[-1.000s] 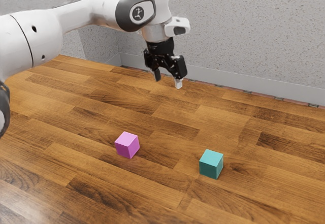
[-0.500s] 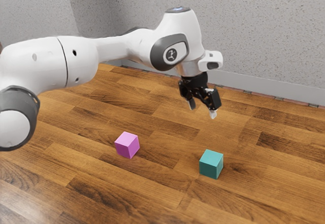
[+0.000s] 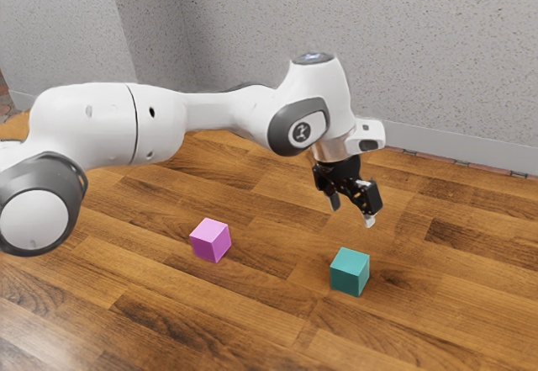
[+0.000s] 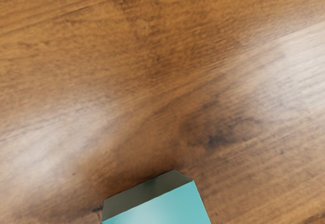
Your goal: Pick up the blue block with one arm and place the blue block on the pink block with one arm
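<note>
1. Now the blue block sits flat on the wooden table, toward the exterior view's right. It is a small teal-blue cube with crisp edges and a matte, even surface. It has not shifted from where it lay a second ago.
2. From the wrist view, the same block shows just under the hand, its lit top face bright and one side face in shadow. Around it lie the table's brown planks with dark grain streaks and a soft sheen.
3. Above the block hangs the gripper, clear of it and a little toward the back wall. Its two black fingers stand apart with nothing between them, one pale fingertip pointing down toward the cube.
4. Compared with a second ago, the gripper has travelled toward the exterior view's right and come lower. It was then near the baseboard, well apart from both cubes; half a second ago it was about midway along that path.
5. The arm has stretched out with it, its glossy white shells and grey joint caps now reaching farther across the planks.
6. The pink block, a matte cube of like size, rests on the table well apart from the blue one, toward the exterior view's left, and has not moved either.
7. Behind everything stands a wall of grey, rough, speckled plaster.
</note>
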Robot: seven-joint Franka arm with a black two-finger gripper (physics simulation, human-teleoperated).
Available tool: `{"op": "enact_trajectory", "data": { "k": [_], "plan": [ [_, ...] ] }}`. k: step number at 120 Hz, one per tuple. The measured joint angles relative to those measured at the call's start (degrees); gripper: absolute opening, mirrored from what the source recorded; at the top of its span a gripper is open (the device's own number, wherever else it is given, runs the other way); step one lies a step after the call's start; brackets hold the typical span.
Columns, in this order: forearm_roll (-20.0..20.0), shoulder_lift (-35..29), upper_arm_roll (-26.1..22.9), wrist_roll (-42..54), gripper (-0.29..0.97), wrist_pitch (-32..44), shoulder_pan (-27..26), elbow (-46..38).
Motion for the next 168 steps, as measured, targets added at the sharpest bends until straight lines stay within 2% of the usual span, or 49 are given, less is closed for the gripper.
{"op": "enact_trajectory", "data": {
  "k": [24, 45, 82, 168],
  "plan": [
    [-0.01, 1.36, 0.04, -0.46, 0.68, 1.4, -0.02, -2.22],
    [-1.28, -1.54, 0.04, -1.09, 0.68, 4.03, -0.02, -8.6],
    [-1.96, -1.95, 0.25, -3.35, 0.68, 6.96, -0.02, -11.99],
    [-1.01, 2.82, 0.7, -5.97, 0.67, 10.18, -0.9, -10.12]
  ]
}}
